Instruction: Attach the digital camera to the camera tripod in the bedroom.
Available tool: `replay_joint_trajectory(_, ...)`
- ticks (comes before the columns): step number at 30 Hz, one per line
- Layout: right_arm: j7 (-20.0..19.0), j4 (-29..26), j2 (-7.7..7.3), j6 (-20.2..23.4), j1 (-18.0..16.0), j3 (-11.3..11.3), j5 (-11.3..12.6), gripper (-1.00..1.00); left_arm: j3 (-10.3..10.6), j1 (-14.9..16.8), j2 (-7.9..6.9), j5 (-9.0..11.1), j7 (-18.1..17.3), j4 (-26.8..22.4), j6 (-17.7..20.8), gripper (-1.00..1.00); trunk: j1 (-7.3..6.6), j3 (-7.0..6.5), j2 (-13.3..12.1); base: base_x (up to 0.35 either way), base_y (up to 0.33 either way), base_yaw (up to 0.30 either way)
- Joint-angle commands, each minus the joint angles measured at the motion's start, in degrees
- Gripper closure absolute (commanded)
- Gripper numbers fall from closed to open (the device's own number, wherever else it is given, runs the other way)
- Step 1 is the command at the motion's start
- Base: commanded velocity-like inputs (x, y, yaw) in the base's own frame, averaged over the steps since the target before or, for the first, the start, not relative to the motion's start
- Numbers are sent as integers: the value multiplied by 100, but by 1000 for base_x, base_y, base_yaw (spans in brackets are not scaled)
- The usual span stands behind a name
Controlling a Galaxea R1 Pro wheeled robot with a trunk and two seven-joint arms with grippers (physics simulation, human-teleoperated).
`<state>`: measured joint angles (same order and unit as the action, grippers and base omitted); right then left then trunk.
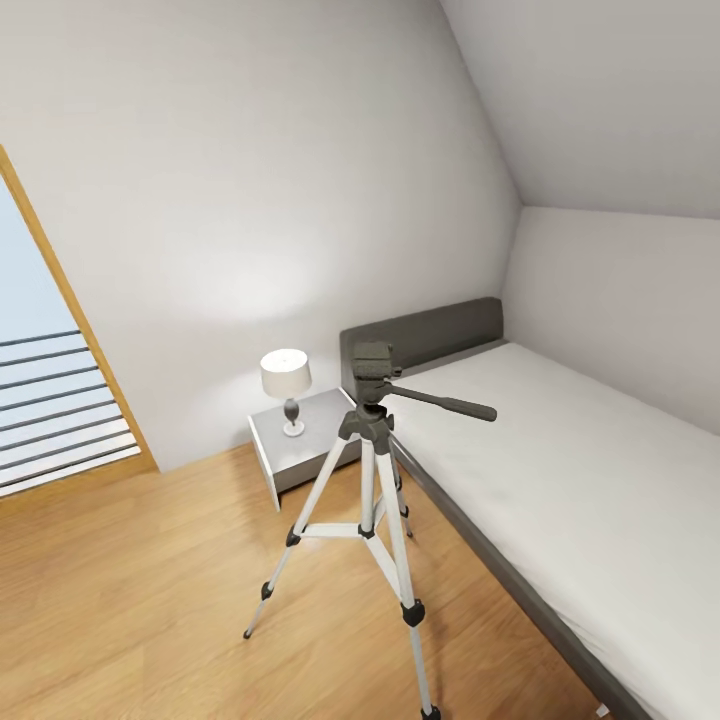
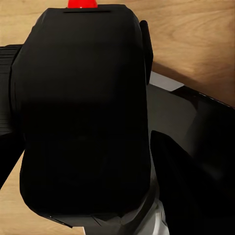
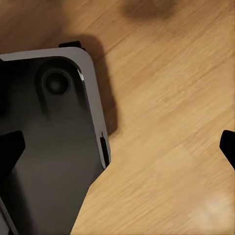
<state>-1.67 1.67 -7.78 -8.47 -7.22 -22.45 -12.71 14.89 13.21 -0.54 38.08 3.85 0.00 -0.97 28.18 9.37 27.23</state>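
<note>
Against left claw (image 2: 83,122), digital camera (image 2: 83,112), fingers in view

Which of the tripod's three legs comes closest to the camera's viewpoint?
On the camera tripod, the leg running down to the picture's bottom edge. Another splays left; the third stays back beside the bed.

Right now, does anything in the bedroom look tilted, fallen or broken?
Nothing stands out. The camera tripod stands upright on three spread legs beside the bed, and the lamp sits upright on the nightstand.
</note>
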Motion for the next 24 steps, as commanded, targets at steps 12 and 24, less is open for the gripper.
replay_joint_trajectory(12,-185,-1963,-14,826,-7,13,-706,-100,49,1,17,24,19,0,-9,100,2,10,10,0,0,0)
replay_joint_trajectory(24,-1349,-5172,573,3583,-438,812,-780,-100,49,1,18,24,19,0,-9,100,2,10,10,0,0,0)
